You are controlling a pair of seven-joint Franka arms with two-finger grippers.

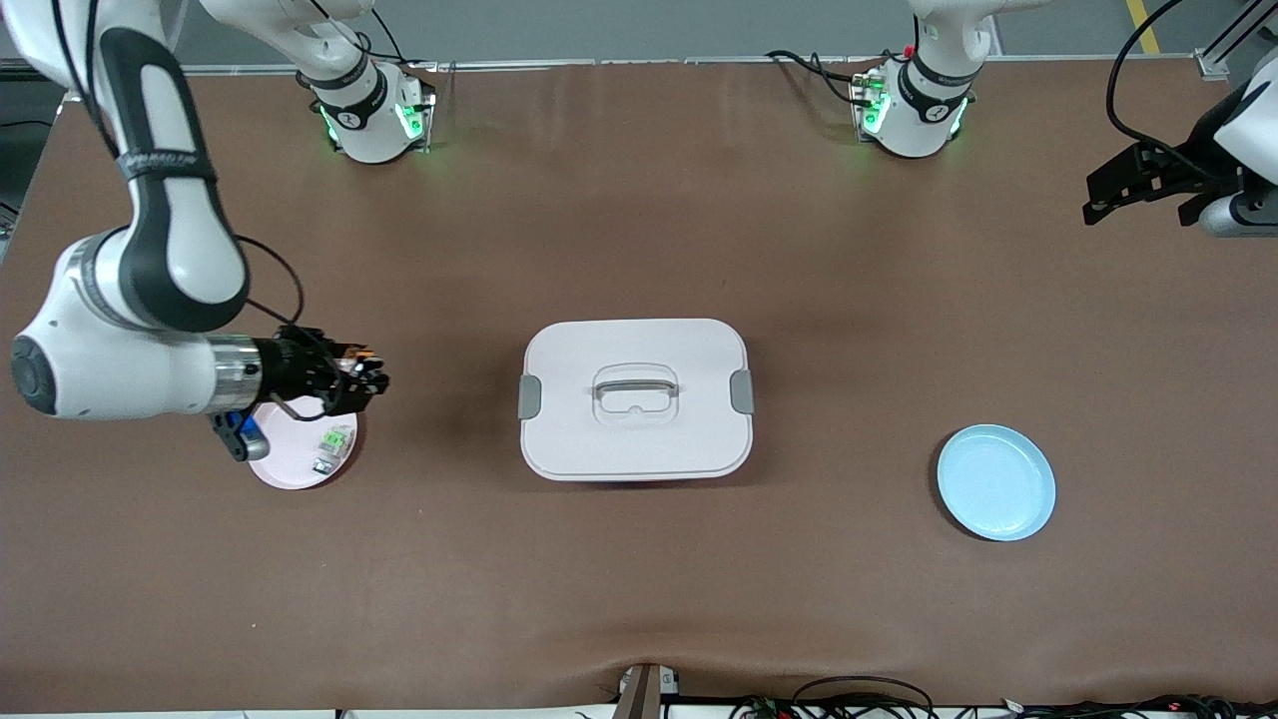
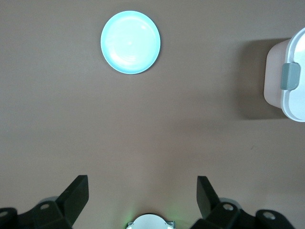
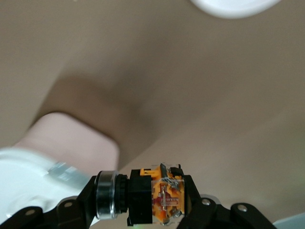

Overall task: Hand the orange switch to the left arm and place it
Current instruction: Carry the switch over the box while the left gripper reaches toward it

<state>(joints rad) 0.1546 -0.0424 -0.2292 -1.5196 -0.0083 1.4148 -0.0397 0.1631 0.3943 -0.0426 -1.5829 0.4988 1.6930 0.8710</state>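
Observation:
My right gripper point(image 1: 371, 380) is shut on the orange switch point(image 1: 358, 359) and holds it in the air over the edge of a pink plate point(image 1: 290, 469), at the right arm's end of the table. In the right wrist view the switch point(image 3: 164, 196) lies crosswise between the fingers point(image 3: 83, 198), black body and silver ring at one end, orange block at the other. The white lidded box point(image 1: 636, 399) stands mid-table, between the two grippers. My left gripper point(image 1: 1094, 200) waits open and empty above the table's left-arm end, its fingers point(image 2: 76, 193) spread wide.
A light blue plate point(image 1: 995, 482) lies toward the left arm's end, nearer the front camera than the box; the left wrist view shows this plate point(image 2: 130, 42) and the box's latched end point(image 2: 288, 81). A small green-and-clear part point(image 1: 336, 438) rests on the pink plate.

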